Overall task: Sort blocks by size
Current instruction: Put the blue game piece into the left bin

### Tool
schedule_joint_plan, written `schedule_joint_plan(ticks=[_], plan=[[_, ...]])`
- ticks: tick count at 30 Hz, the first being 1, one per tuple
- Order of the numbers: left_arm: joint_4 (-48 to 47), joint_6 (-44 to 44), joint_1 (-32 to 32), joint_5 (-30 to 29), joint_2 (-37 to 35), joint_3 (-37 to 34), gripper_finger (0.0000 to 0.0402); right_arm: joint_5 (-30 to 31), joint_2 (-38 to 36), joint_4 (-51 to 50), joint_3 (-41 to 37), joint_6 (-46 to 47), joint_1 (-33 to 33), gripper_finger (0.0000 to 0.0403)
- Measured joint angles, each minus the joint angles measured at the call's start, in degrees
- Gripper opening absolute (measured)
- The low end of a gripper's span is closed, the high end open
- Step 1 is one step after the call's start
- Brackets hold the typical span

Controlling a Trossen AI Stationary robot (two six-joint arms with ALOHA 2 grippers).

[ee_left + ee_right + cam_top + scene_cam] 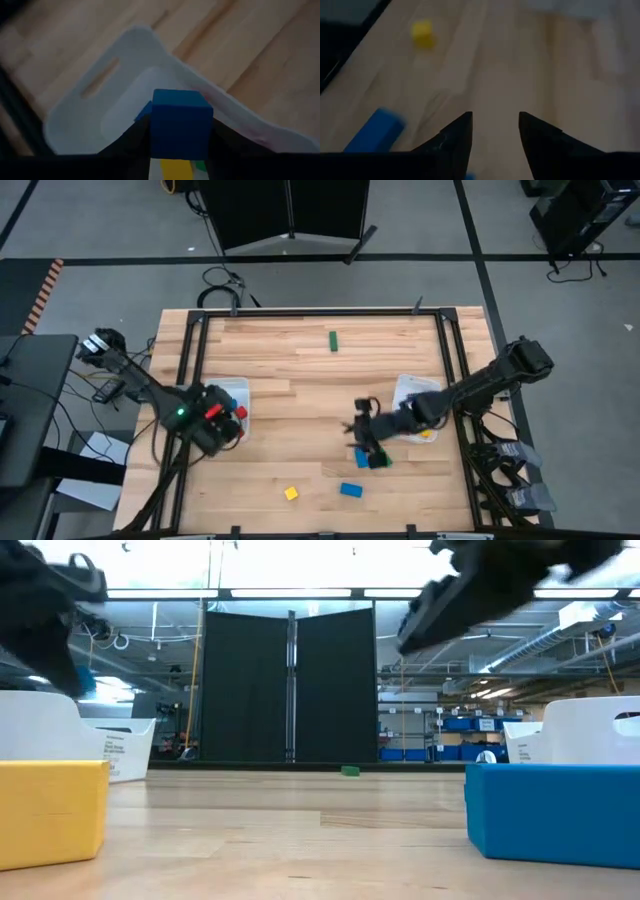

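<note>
Table top [300, 380] showing pale wood planks, smooth, faint sheen. White bin [100, 100] ahead of left gripper [177, 150] looking like smooth matt plastic. Blue block [180, 125] between its fingers appearing matt, solid-coloured. Right gripper [495, 135] fingers showing dark matt finish.

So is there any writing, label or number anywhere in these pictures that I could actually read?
None can be read.
White bin on the left, low view: a small dark printed patch on its wall, too small to read.
Blocks, such as the blue block in the left gripper: plain, no marks.
Wooden table: no text.
Blue storage boxes in the room behind: too far to show any label.
</note>
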Motion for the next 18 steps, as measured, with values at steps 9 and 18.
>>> schedule_joint_plan(ticks=[9,18], plan=[[22.73,23.77,8.68,6.93,-2.52,-2.22,0.0376,-1.22,6.63,-10.62,3.64,-0.16,7.51,0.0286],[27.89,32.94,9.25,1.66,1.64,6.14,0.0340,-5.45,17.03,-13.70,13.14,17.76,10.74,0.0357]])
